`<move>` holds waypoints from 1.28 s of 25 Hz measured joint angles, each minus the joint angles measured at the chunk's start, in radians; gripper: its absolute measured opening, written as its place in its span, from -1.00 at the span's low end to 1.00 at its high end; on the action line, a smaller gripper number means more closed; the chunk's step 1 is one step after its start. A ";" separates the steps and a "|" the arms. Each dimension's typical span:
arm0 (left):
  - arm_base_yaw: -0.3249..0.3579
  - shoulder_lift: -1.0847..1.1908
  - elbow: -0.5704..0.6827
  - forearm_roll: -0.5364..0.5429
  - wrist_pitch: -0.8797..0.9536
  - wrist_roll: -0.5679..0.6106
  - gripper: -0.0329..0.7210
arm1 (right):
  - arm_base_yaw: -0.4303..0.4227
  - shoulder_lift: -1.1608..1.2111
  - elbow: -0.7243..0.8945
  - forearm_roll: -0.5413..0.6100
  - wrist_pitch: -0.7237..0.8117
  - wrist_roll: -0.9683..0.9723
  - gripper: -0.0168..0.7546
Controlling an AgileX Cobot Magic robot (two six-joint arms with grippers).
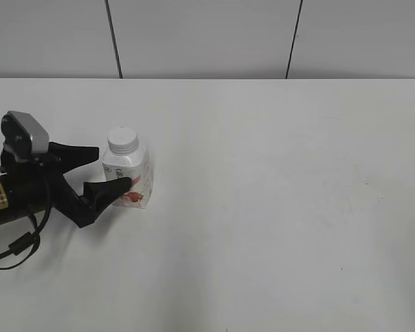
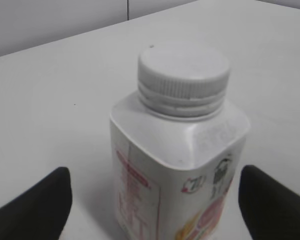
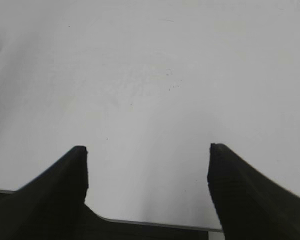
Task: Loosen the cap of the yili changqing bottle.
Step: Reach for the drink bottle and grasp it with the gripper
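The white table [image 1: 277, 207] fills the scene, with a grey panelled wall [image 1: 207, 38] along its far edge. At the left, the left arm [image 1: 17, 190] reaches in low, and the left gripper [image 1: 108, 169] is spread wide, its black fingers [image 2: 37, 205] flanking the yili changqing bottle [image 1: 129, 178] with a gap showing on both sides in the left wrist view. The bottle stands upright on the table's left part. The right gripper [image 3: 147, 150] hangs wide apart over bare table near its edge, gripping nothing. The cap [image 2: 183, 75], white and ribbed, sits on the bottle's neck.
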 joint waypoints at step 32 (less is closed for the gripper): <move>-0.123 0.086 -0.138 0.027 0.014 -0.004 0.37 | 0.000 0.000 0.000 0.004 -0.001 -0.005 0.56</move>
